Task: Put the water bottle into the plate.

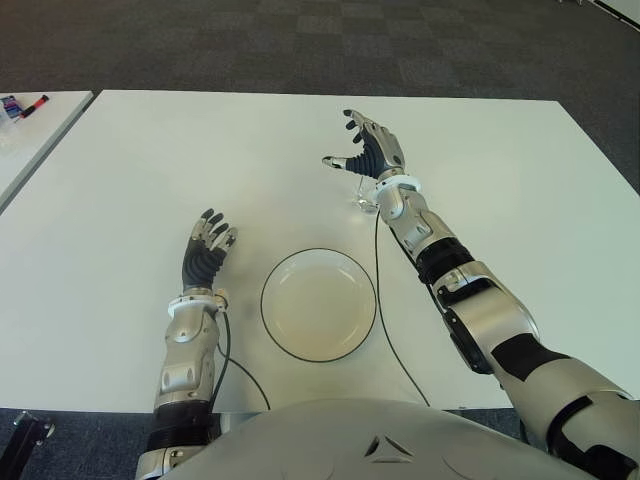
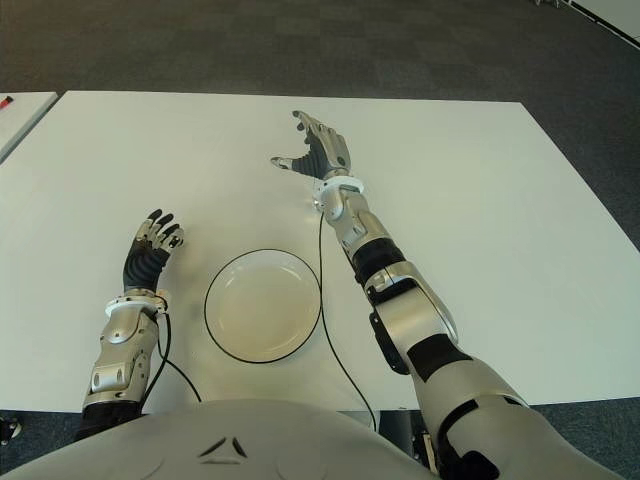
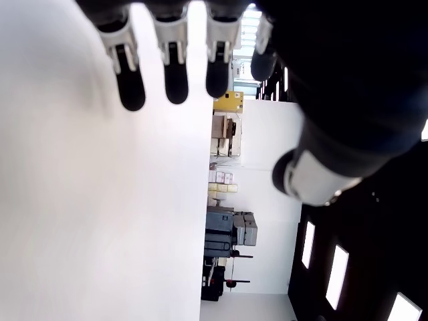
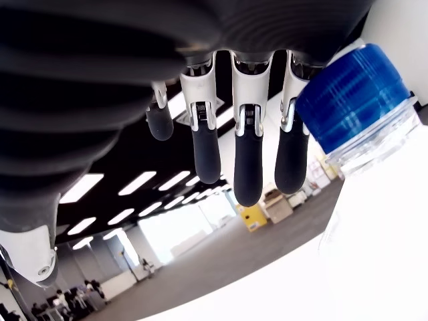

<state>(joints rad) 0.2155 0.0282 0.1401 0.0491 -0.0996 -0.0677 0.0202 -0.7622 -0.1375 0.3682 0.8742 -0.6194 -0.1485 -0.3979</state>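
The water bottle (image 4: 354, 93) is clear with a blue cap. In the eye views only a bit of its clear body (image 1: 364, 196) shows beneath my right wrist, beyond the plate. My right hand (image 1: 348, 142) is stretched out over it, fingers (image 4: 247, 160) spread and open, holding nothing; the cap sits just beside the fingers. The white plate (image 1: 318, 308), dark-rimmed and with nothing in it, lies near the table's front edge. My left hand (image 1: 208, 246) shows to the left of the plate with fingers extended and open.
The white table (image 1: 150, 180) reaches far to both sides. A black cable (image 1: 386, 320) runs from my right wrist past the plate's right rim. A second table at the far left holds a red marker (image 1: 33, 103). Dark carpet lies beyond.
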